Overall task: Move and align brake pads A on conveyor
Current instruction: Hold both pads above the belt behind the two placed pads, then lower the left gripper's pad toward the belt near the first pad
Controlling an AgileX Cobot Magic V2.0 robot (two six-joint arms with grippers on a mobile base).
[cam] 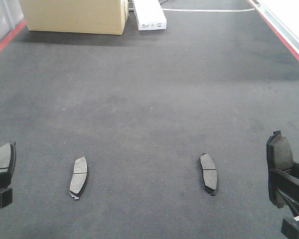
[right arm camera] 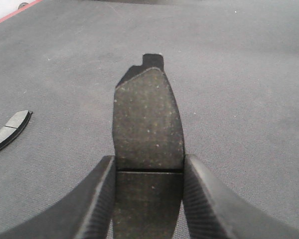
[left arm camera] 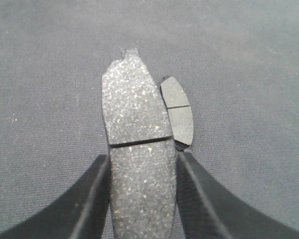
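at the far left the left gripper is clamped on a brake pad, its two fingers squeezing the long edges so the pad stays upright above the belt. next, a pad lies flat on the belt, lengthwise, and another lies well apart to its right, roughly in one row, probably a spacing for the carried pads to match. at the far right the right gripper likewise pinches a fourth pad by its edges, apparently ready to set it down in line. a cardboard box sits at the far end.

Front view overlooks conveyor (wrist views close).
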